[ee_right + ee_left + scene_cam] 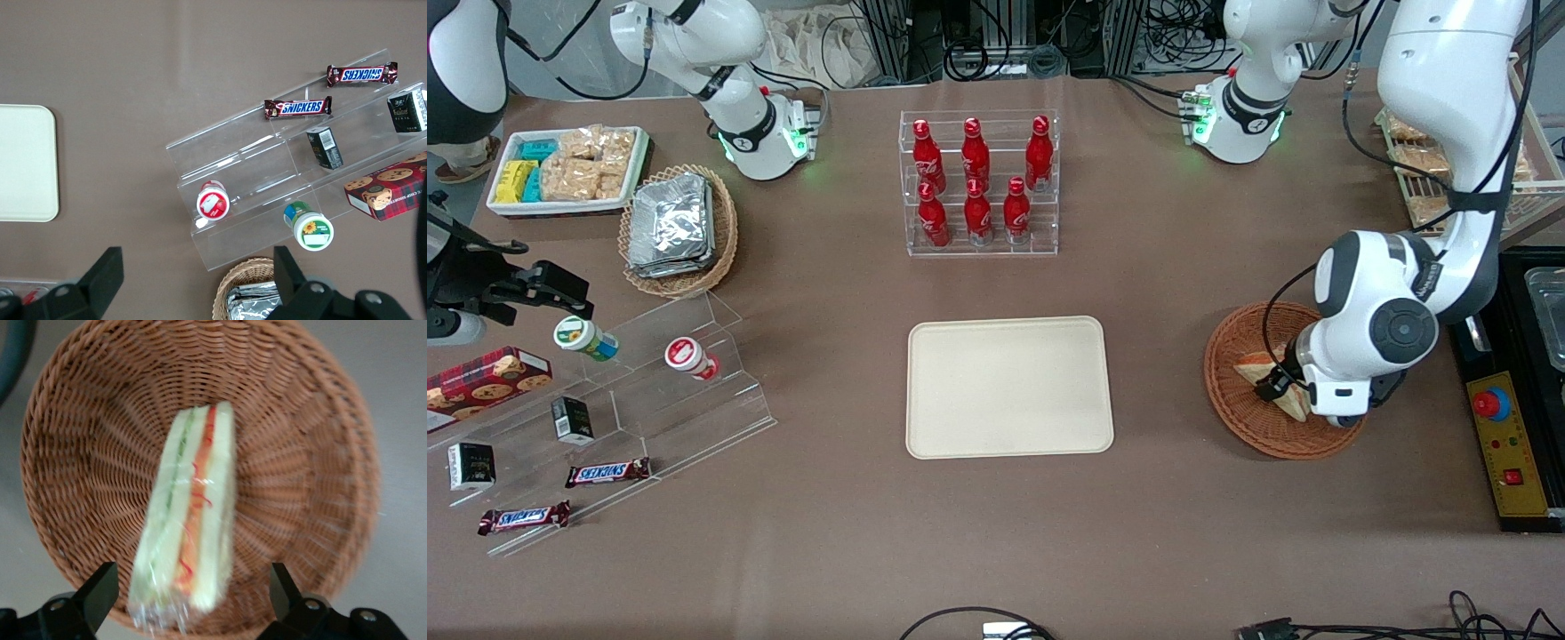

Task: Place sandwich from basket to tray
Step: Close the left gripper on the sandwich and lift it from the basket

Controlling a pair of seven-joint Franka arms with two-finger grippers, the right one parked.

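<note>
The sandwich (190, 513) is a clear-wrapped wedge of pale bread with red-orange and green filling, lying in the reddish-brown wicker basket (307, 453). My gripper (190, 590) hangs just above it, open, one black finger on each side of the wedge's wrapped end, touching nothing. In the front view the gripper (1288, 384) is low over the basket (1232, 391) at the working arm's end of the table, and the arm covers most of the sandwich (1254, 364). The cream tray (1009, 387) lies bare at the table's middle.
A clear rack of red bottles (978, 182) stands farther from the camera than the tray. Toward the parked arm's end are a tan basket of foil packets (676, 227), a white bin of snacks (569, 169) and a clear stepped stand (649, 391). A black control box (1516, 444) sits beside the basket.
</note>
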